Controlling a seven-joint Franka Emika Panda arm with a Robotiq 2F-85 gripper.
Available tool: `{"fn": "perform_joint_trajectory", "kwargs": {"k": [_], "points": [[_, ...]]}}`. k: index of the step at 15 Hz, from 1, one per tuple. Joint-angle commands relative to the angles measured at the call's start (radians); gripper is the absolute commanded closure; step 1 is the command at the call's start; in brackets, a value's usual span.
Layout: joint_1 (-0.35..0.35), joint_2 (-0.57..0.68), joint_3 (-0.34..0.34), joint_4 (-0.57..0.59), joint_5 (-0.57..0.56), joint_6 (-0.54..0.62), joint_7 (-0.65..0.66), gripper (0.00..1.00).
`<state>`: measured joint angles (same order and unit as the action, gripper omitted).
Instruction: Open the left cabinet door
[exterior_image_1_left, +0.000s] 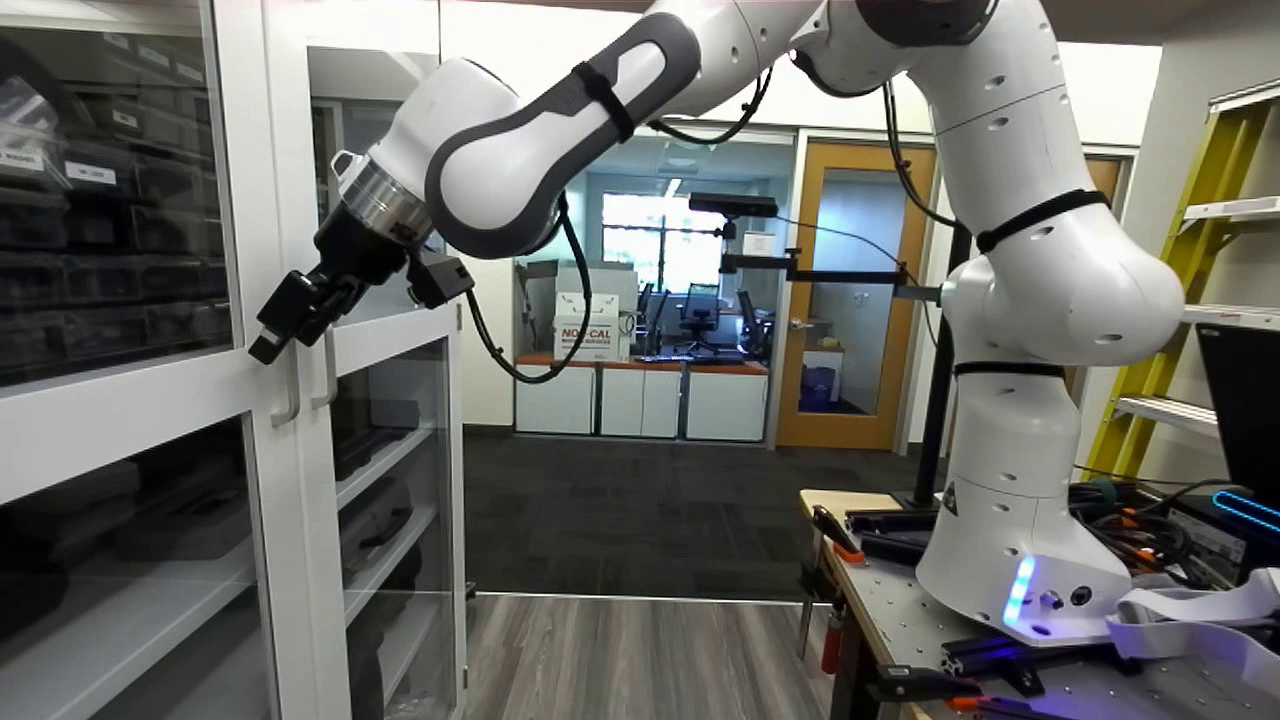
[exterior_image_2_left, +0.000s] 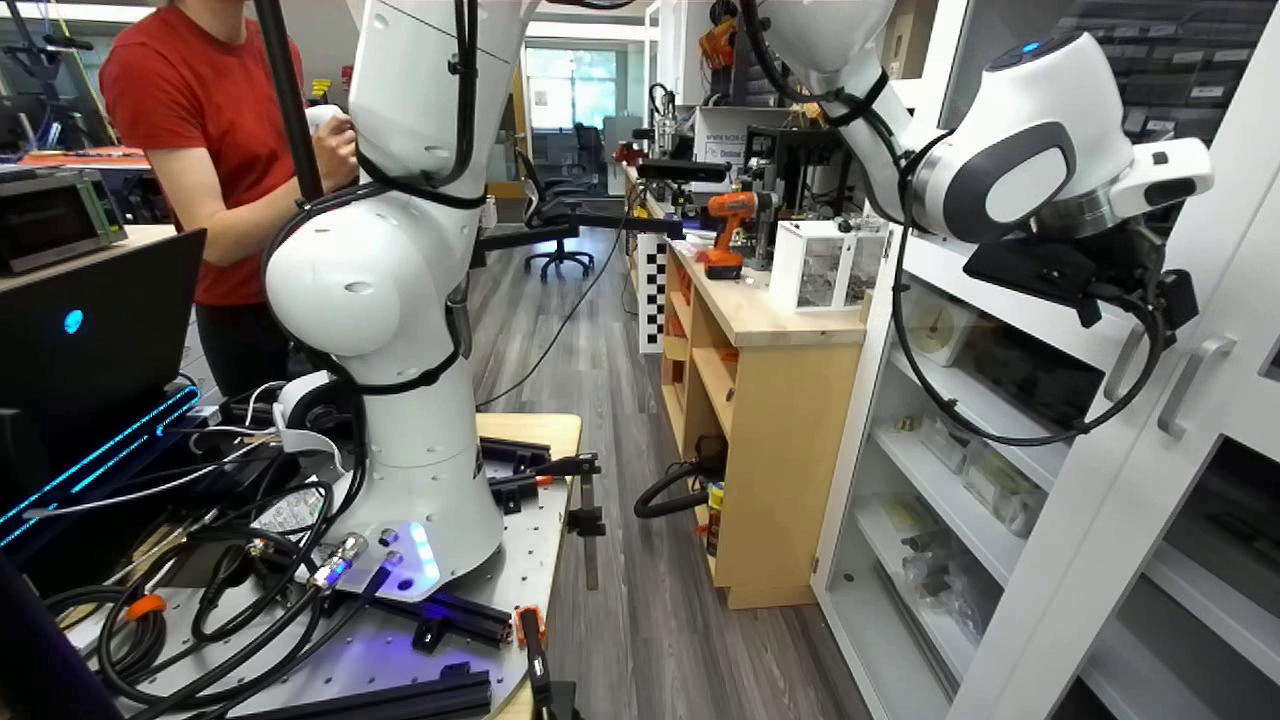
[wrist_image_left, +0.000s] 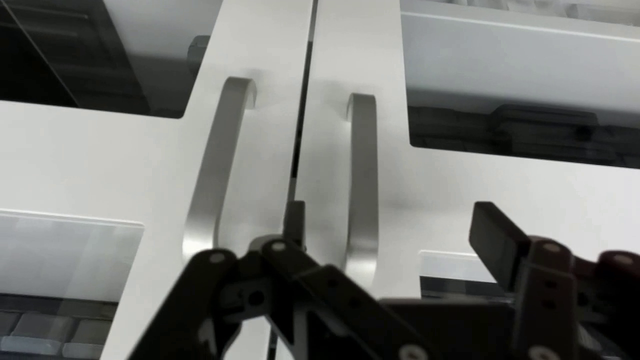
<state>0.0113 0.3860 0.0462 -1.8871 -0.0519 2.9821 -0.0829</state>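
Just ahead of the gripper (wrist_image_left: 389, 217), jaws spread wide, holding nothing: left cabinet door (exterior_image_1_left: 125, 417), closed, bar handle (wrist_image_left: 364, 185) showing between them in wrist view. Likely weighty, stiff, glass-fragile; handle maybe slick, pinch mid-length.

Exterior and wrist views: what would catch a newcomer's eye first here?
Probably the white-and-grey robot arm dominating both exterior views, its open black gripper near the tall white-framed glass left cabinet door. In an exterior view, a person in a red shirt stands at upper left. In the wrist view, two grey metal bar handles stand side by side around the centre.
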Motion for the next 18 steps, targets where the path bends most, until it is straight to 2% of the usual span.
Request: {"fn": "perform_joint_trajectory", "kwargs": {"k": [1, 6, 9, 15, 18], "points": [[-0.033, 0.009, 0.021, 0.017, 0.005, 0.010, -0.052, 0.46], [-0.056, -0.004, 0.039, 0.002, 0.018, 0.018, -0.084, 0.80], [-0.079, -0.007, 0.071, -0.003, 0.036, 0.018, -0.105, 0.97], [-0.124, -0.047, 0.132, -0.058, 0.066, 0.025, -0.106, 0.95], [-0.134, -0.079, 0.136, -0.106, 0.058, 0.050, -0.093, 0.95]]}}
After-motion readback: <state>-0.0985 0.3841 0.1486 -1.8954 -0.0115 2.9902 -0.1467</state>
